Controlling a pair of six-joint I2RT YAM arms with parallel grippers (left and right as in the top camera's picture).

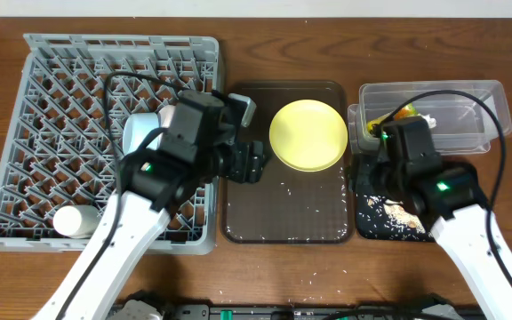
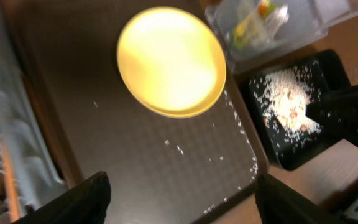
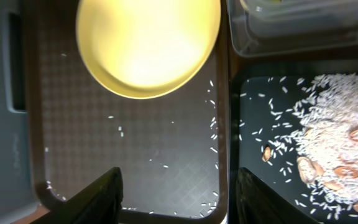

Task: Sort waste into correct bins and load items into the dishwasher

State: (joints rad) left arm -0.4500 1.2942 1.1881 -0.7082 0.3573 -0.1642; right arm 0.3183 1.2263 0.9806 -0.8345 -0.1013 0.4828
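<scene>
A round yellow plate lies at the back of the dark brown tray, and also shows in the left wrist view and right wrist view. My left gripper is open and empty over the tray's left part. My right gripper is open and empty over the tray's right rim. The clear tub holds the yellow-green wrapper and white tissue. The black tray holds rice crumbs. The chopsticks are out of view.
The grey dish rack stands at the left with a pale bowl, partly hidden by my left arm, and a white bowl in its front corner. Loose rice grains dot the brown tray's right side.
</scene>
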